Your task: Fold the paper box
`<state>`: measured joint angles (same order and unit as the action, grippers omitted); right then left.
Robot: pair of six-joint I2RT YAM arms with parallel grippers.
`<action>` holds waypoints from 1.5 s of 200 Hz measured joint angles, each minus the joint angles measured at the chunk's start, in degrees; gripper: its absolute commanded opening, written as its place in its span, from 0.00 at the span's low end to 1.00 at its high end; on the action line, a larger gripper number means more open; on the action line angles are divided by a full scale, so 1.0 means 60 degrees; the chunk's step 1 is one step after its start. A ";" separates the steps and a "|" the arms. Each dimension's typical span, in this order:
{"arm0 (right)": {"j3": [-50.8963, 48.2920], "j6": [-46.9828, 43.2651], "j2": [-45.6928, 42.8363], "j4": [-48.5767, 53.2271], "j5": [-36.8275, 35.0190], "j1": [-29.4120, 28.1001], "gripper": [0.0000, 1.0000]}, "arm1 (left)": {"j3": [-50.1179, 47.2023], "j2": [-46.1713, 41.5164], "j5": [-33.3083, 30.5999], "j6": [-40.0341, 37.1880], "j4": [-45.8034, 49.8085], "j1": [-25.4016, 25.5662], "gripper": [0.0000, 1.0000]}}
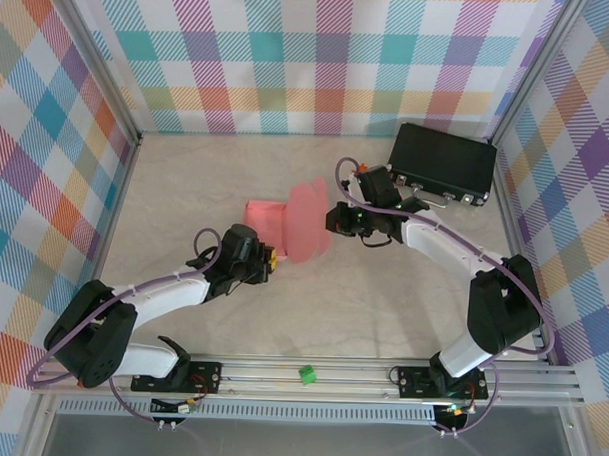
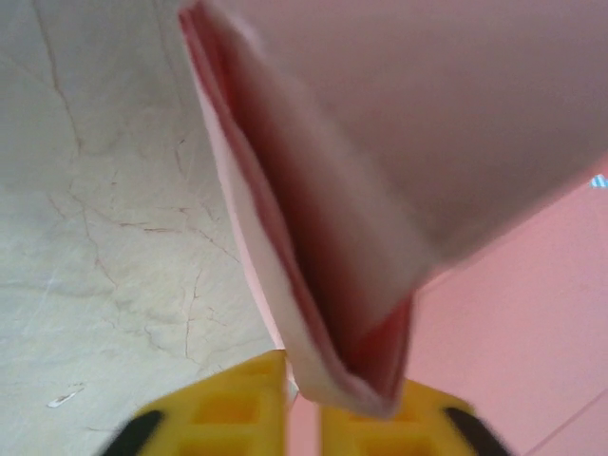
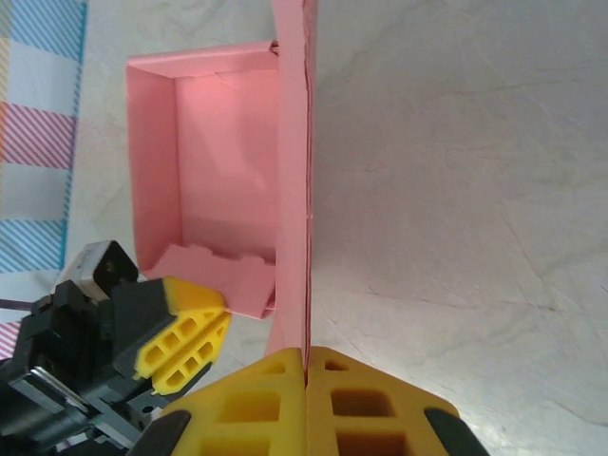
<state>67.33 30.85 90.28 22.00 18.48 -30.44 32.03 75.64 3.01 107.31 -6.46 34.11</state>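
Gripping thin edge of raised lid flap [image 3: 293, 142]: right jaws, clenched tight. Folded card sits between left jaws, grip hard to tell. Open paper box [image 1: 268, 223] mid bench [image 1: 186, 174], between arms. Far right, black case [image 1: 442, 163].

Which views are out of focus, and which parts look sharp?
Left wrist: the box is very close and blurred, the table behind it sharper. Right wrist: box crisp, right gripper slightly soft. Top external: evenly lit, sharp except for the blurred raised lid.
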 measured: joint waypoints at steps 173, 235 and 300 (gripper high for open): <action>0.2229 -0.1545 0.0415 0.3297 -0.2095 0.0000 0.00 | -0.0127 -0.2211 -0.1486 -0.2055 0.0878 0.0302 0.92; 0.3519 -0.3646 0.1260 0.4404 -0.2091 0.0000 0.00 | 0.0903 -0.1953 -0.1861 -0.8739 0.1869 -0.0729 1.00; 0.4936 -0.6000 0.2280 0.5380 -0.1708 0.0011 0.00 | 0.4153 0.0933 0.0091 -1.4917 0.3242 -0.2812 0.75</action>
<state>96.95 -5.15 103.96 54.28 8.23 -30.37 56.95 81.23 3.55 17.80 12.99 17.23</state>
